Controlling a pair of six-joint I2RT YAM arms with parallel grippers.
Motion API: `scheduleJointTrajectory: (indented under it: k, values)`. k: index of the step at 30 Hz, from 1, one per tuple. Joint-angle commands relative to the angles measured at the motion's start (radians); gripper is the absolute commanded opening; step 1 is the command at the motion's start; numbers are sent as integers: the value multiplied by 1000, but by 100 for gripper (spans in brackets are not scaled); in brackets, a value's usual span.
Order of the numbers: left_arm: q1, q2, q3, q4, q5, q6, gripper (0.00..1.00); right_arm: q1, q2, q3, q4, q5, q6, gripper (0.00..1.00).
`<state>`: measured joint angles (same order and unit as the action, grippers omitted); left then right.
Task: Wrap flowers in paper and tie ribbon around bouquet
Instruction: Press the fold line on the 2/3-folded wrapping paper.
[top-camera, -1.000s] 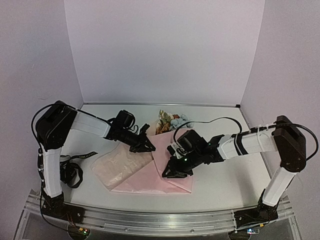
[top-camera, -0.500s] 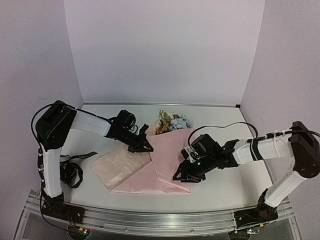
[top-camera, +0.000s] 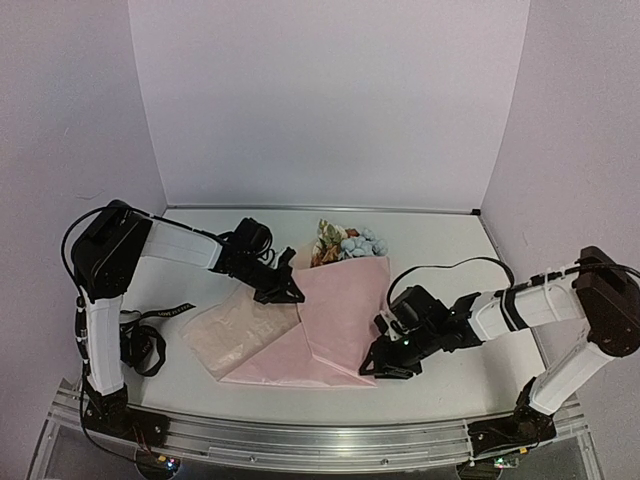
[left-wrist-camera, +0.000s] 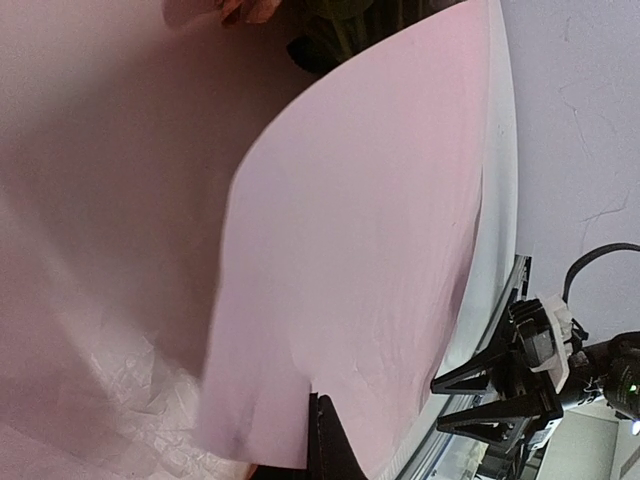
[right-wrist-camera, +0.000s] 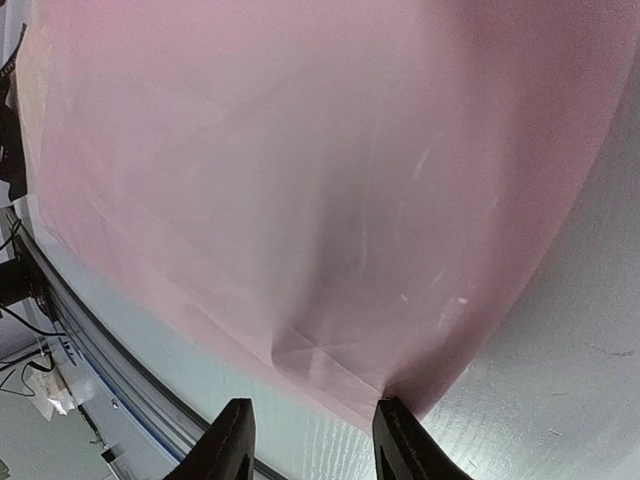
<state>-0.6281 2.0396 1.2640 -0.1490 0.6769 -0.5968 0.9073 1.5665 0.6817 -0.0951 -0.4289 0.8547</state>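
Observation:
The pink paper (top-camera: 335, 310) lies folded over the flowers (top-camera: 350, 243), whose blue, cream and orange blooms stick out at its far end. My left gripper (top-camera: 283, 291) is shut on the fold's left edge. In the left wrist view the paper (left-wrist-camera: 380, 200) rises from the closed fingertips (left-wrist-camera: 322, 440). My right gripper (top-camera: 385, 360) stands open at the paper's near right corner. In the right wrist view that gripper (right-wrist-camera: 315, 440) has bare table between its fingers, and the paper (right-wrist-camera: 300, 180) corner touches the right fingertip. The black ribbon (top-camera: 165, 312) lies at the near left.
A paler, crinkled part of the sheet (top-camera: 235, 335) spreads on the table to the left of the fold. The left arm's base (top-camera: 105, 395) and black cables stand beside the ribbon. The table's front rail (top-camera: 300, 435) runs just on the near side of the right gripper.
My right gripper has opened and drawn back to the near right, off the paper to its corner. The left gripper has stayed shut on the fold's edge.

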Motion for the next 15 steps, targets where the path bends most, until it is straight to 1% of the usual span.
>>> scheduleJointTrajectory:
  k: [1,4,7,9,13,15]
  values:
    - [5,-21,48,-22,-35,31,0,-7,1,-19,49,30,12,41]
    - [6,-25,55,-38,-59,39,1,-7,26,-31,85,25,33,40]
    - [5,-36,60,-53,-86,49,4,-7,39,-39,87,26,42,39]
    - [4,-53,59,-61,-110,59,9,-7,42,-42,87,28,45,38]
    - [3,-120,42,-71,-190,78,23,-7,48,-46,87,27,54,34]
    - [-2,-168,34,-80,-249,85,26,-7,54,-47,87,24,58,30]
